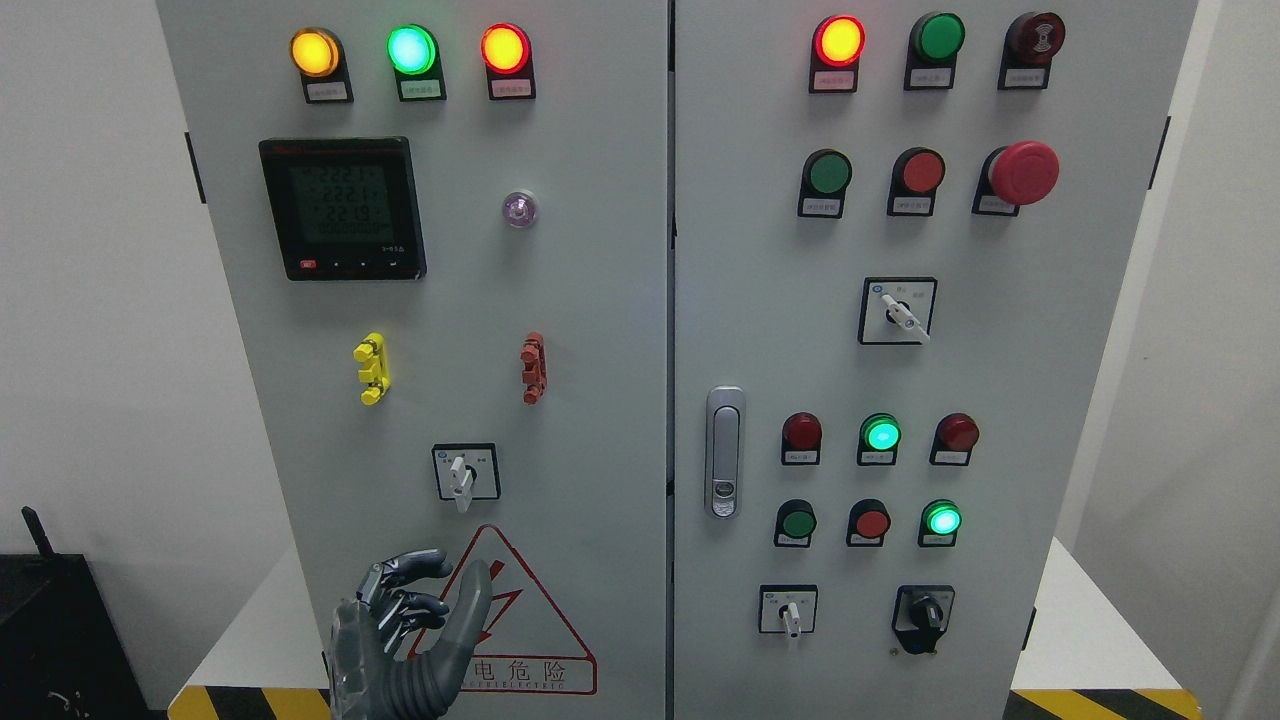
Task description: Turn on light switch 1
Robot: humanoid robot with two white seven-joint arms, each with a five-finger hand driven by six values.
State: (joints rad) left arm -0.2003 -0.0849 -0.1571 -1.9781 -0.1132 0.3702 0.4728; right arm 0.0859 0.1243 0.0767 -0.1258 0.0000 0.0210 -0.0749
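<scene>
A white-handled rotary switch [463,477] sits in a black-framed square on the grey cabinet's left door [600,300], its handle pointing down. My left hand [452,583] is raised in front of the door's lower part, about a hand's width below that switch and slightly left of it. Its fingers are loosely bent, the thumb sticks up, and it holds nothing and touches no control. Three lamps glow at the top of this door: yellow [315,52], green [411,49] and red [505,48]. No right hand shows.
A digital meter [342,208], a yellow clip [371,368] and a red clip [533,368] sit above the switch. A red warning triangle [530,640] lies behind my hand. The right door [760,250] carries a latch handle [724,451], push buttons, lamps, more rotary switches and an emergency stop [1022,172].
</scene>
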